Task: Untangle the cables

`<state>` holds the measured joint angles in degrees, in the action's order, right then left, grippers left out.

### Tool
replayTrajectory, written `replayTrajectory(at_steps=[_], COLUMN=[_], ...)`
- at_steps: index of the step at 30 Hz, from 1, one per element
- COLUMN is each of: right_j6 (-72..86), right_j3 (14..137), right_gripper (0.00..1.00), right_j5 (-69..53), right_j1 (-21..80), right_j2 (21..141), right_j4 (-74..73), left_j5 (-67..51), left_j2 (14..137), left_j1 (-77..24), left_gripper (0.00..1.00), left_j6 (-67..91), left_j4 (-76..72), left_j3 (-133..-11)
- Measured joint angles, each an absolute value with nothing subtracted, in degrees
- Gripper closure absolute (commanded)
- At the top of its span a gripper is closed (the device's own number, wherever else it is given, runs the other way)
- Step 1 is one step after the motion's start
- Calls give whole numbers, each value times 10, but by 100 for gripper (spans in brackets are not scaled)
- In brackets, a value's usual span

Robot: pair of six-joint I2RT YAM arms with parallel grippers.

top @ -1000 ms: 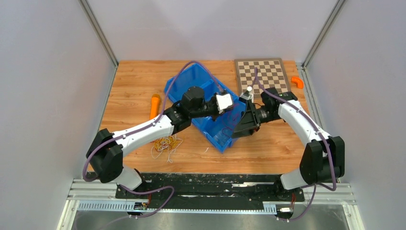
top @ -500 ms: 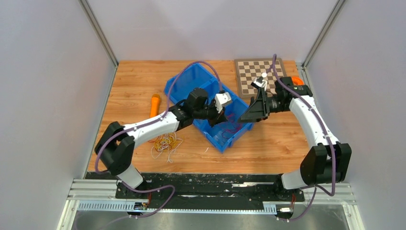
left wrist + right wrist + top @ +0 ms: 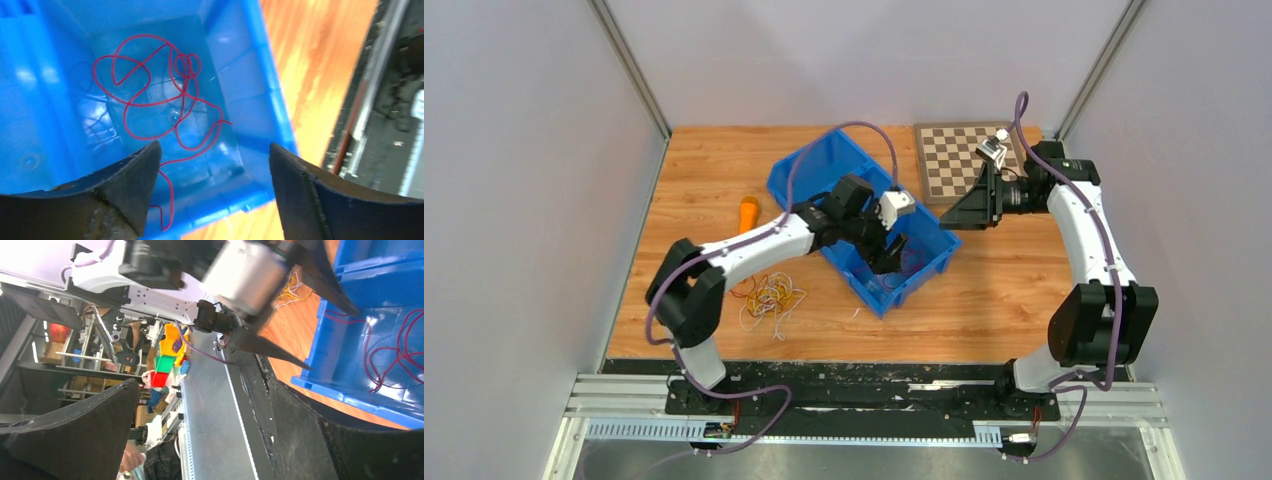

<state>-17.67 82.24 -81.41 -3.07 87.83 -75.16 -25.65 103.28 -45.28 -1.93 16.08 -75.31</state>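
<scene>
**Top external view.** A wooden table (image 3: 704, 170) carries a blue bin (image 3: 809, 172) set diagonally near its middle. A chessboard (image 3: 949, 165) lies at the far right, and an orange cylindrical object (image 3: 747, 213) lies left of the bin. The left arm (image 3: 754, 245) reaches across to the bin's near-right end, with the left jaws pointing down into it. The right arm (image 3: 1084, 235) is raised over the near edge of the chessboard. The right jaws are turned toward the bin and are apart from it. The cable tangle (image 3: 769, 298), of yellow, orange and white strands, lies on the table left of the bin, just beside the left arm and toward the near edge.

**Left wrist view.** The two dark fingers (image 3: 125, 185) of the left jaws stand spread wide and released, with nothing gripped between them. Below them the red cable (image 3: 150, 102) lies in loose loops on the floor of the bin (image 3: 260, 75), in its corner end. One strand trails down close to the left-hand finger; whether it touches the finger cannot be told.

**Right wrist view.** The fingers (image 3: 75, 435) of the right jaws are also wide apart and grasp nothing. At the right edge is the bin (image 3: 380, 270), with loops of the red cable (image 3: 400, 350) inside it. The left arm's wrist (image 3: 245, 275) appears blurred at the top. Part of the cable tangle (image 3: 290, 290) shows on the table beyond the wrist.
</scene>
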Motion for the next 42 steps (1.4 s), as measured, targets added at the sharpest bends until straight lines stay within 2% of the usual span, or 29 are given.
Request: replayTrajectory(at_steps=[5, 11, 14, 17, 20, 23, 30, 32, 36, 42], right_j6=[-183, -182, -152, -129, -118, -109, -92, -90, -90, -88], right_j3=[844, 860, 859, 858, 858, 858, 863, 867, 871, 871], right_gripper=[0, 0, 1, 2, 4, 6, 8, 8, 12, 23], right_j5=[-804, -777, -723, -650, -579, -527, -465, -455, -450, -450], right_j1=[-30, 3, 70, 152, 236, 305, 388, 399, 403, 408], right_j2=[885, 898, 894, 888, 888, 899, 977, 997, 1012, 1020], right_j4=[-745, -725, -672, -613, -564, -522, -463, -456, -447, -423], left_j5=[-327, -363, -360, -322, -276, -238, -206, -207, -225, -327], left_j2=[908, 750, 704, 671, 675, 696, 763, 784, 820, 692], left_j1=[-410, -313, -213, -80, 31, 92, 138, 139, 140, 140], left_gripper=[0, 0, 4, 8, 11, 14, 18, 21, 22, 29], left_j6=[-30, -103, -175, -258, -329, -370, -393, -394, -411, -467], left_j4=[238, 368, 446, 514, 558, 566, 512, 494, 482, 500], left_j3=[-776, -793, -759, -676, -604, -560, -512, -509, -509, -476])
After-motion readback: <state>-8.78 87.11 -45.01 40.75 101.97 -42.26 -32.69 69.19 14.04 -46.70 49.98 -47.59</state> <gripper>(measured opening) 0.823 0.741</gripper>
